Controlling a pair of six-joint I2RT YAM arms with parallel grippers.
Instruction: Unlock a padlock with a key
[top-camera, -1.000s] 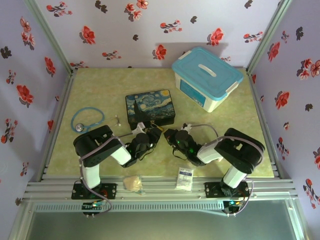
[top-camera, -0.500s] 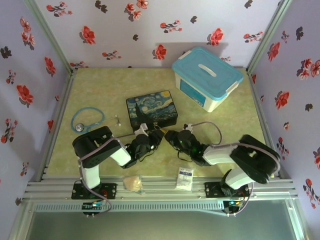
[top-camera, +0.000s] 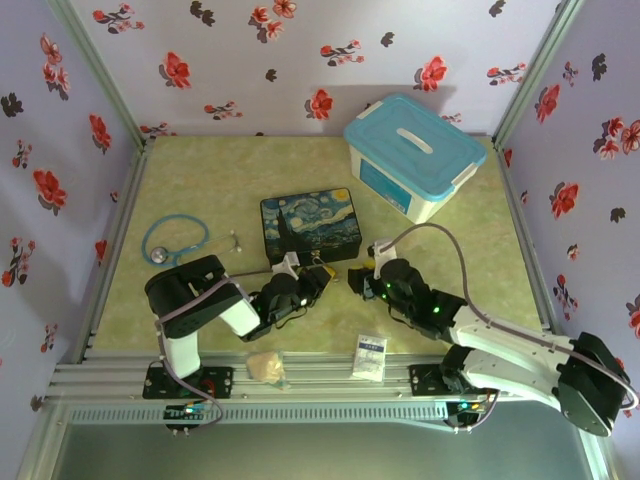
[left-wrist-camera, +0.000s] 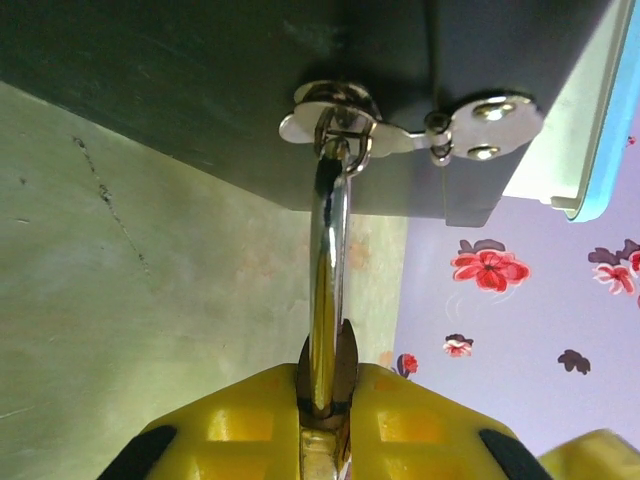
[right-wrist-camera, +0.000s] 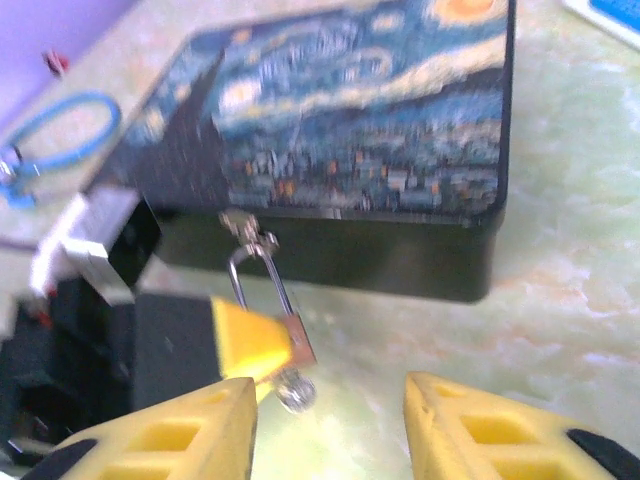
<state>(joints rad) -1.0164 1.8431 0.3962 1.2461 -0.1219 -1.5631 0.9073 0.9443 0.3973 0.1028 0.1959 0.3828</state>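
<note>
the right end effector just opened halfway, leaving the key right ahead, maybe in the padlock the left end effector pinches.

Overhead camera looks down; wrist cameras closely share the tin box.

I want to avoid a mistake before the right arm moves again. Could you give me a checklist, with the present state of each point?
1. Left gripper shut on the padlock: ok.
2. Shackle passes through the clasp of the tin box: ok.
3. Right gripper open, nothing between its fingers: ok.
4. Key at the padlock's lower end, fully inserted: cannot tell.
5. Shackle released from the padlock: cannot tell.
</note>
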